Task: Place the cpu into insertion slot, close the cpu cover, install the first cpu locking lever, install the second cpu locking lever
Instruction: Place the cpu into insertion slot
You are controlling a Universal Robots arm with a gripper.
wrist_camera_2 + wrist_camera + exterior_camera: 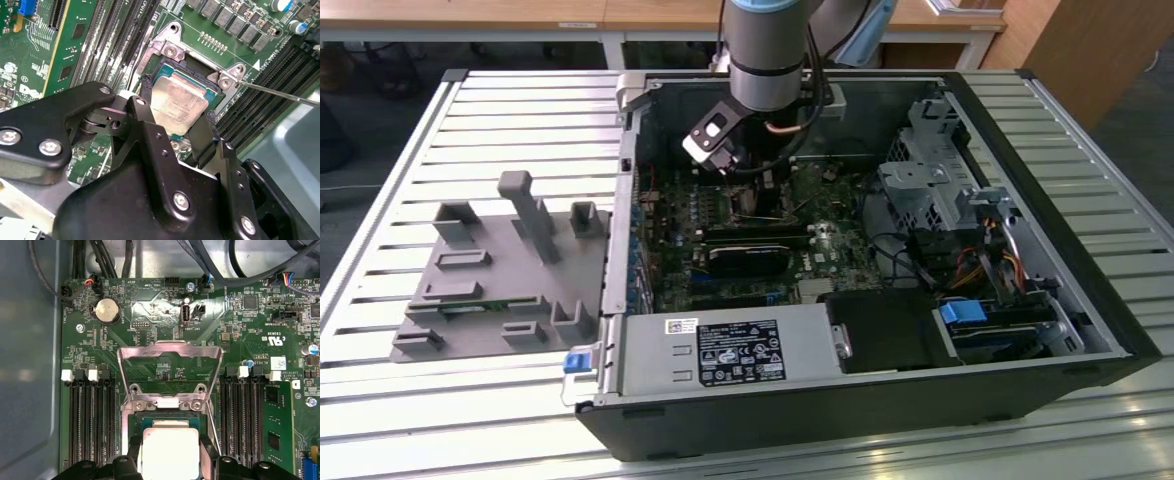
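You are working the first step. The cpu is sitting between the jaws, which are pinching two of its opposite edges, directly over the insertion slot. I cannot tell whether it is lying fully seated or riding just above the contacts. The cpu cover is standing swung open, away from the socket, and a thin locking lever is sticking out free, so nothing is being closed yet. To my eye, the move from here is calling for a level chip, square to the socket rim, with no sideways drag. The open computer case on the bench is holding the motherboard. A grey fixture is lying just beside the case, at the exterior view's left.
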